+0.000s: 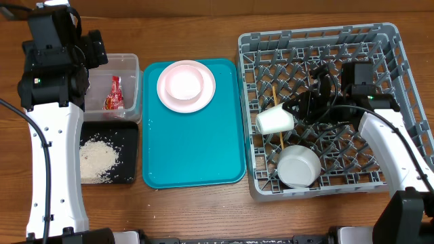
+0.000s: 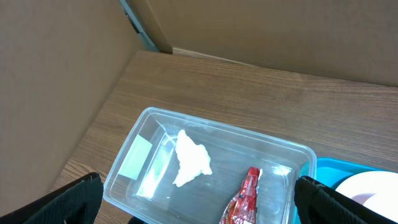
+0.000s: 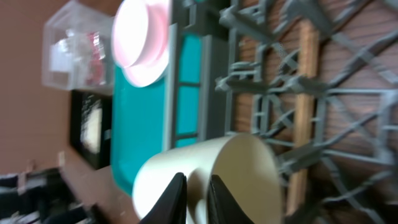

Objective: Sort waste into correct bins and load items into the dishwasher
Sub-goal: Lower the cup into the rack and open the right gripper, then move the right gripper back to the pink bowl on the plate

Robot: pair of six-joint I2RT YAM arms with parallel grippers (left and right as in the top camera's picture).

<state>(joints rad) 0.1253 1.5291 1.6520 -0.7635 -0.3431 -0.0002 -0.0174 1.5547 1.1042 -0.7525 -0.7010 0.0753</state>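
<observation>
Waste sits binned: tissue (image 2: 191,163), wrapper (image 1: 114,95) in tub (image 1: 132,64), rice (image 1: 98,159) in black tray (image 1: 129,146). Rack (image 1: 386,34) holds bowl (image 1: 298,166), chopsticks (image 1: 274,95) and cup (image 1: 274,120), its rim pinched by right gripper (image 3: 197,199); left gripper (image 2: 199,202) gapes wide. Plate (image 1: 166,95) awaits loading — teal tray's (image 1: 190,149) twelve o'clock.

left gripper (image 2: 199,208): jaws spread all the way
right gripper (image 3: 196,198): fingers pinched nearly together, arm bent inward
</observation>
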